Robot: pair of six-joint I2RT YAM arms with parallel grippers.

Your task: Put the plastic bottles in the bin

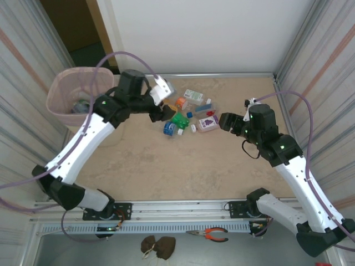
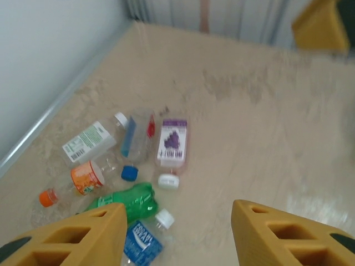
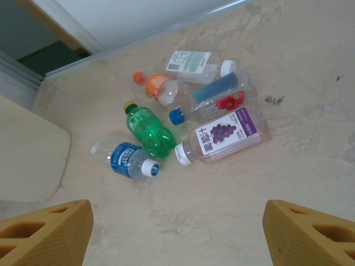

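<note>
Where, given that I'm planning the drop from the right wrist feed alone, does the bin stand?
Observer: The top view shows the bin at the far left corner, beside the left arm and well apart from the plastic bottles.
Operator: Is anything being carried on that side?
Observer: No. In the left wrist view the left tool is open with nothing between its fingers, above the green bottle.
Operator: Is the bin empty?
Observer: No, a few things lie inside it, but they are too dim through the wall to name.
</note>
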